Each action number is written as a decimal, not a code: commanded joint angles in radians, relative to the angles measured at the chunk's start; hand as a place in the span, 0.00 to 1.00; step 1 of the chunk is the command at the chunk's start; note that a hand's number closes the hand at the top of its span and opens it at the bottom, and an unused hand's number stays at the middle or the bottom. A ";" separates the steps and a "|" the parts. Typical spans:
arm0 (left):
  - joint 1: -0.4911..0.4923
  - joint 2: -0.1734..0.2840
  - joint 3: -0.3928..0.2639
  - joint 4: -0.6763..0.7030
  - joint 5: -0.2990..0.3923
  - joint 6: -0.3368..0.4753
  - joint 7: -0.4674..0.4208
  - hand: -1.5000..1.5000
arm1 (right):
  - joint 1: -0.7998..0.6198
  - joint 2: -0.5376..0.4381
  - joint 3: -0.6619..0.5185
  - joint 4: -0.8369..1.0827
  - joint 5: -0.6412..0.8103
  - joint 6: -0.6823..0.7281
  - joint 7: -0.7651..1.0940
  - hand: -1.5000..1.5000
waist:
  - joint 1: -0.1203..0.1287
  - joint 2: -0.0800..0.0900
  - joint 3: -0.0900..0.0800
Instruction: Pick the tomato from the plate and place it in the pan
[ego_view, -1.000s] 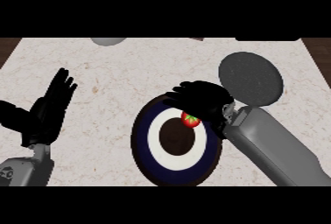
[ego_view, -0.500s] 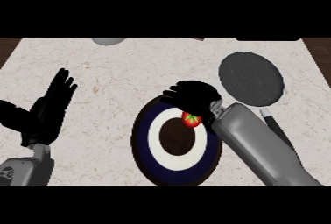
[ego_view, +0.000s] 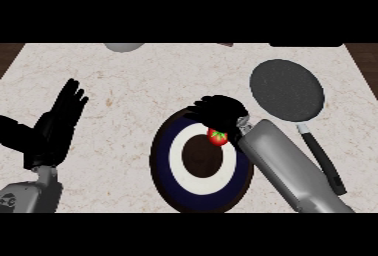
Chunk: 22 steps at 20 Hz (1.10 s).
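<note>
One head view looks steeply down at the counter (ego_view: 148, 85).

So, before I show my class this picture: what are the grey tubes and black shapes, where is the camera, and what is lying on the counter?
The camera sits in a humanoid robot's head, looking steeply down at a marble counter. The grey tubes are its forearms, the black shapes its hands. The left hand rests open, fingers up. The right hand curls over a small red tomato lying on a dark blue and white plate; whether it already grips the tomato is unclear. A dark pan lies to the right.
</note>
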 joint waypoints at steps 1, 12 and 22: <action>0.023 -0.057 -0.032 0.004 -0.055 0.026 -0.034 0.50 | 0.009 0.061 -0.032 0.038 0.024 -0.012 0.009 0.00 | -0.002 0.000 0.000; -0.029 -0.036 0.037 0.004 -0.030 -0.022 0.021 0.50 | -0.007 0.098 -0.023 0.186 0.105 -0.126 -0.154 1.00 | 0.000 0.000 0.000; -0.014 -0.014 0.083 -0.024 -0.031 -0.059 0.047 0.50 | -0.027 0.123 -0.123 0.308 0.107 -0.227 -0.232 1.00 | 0.001 0.000 0.000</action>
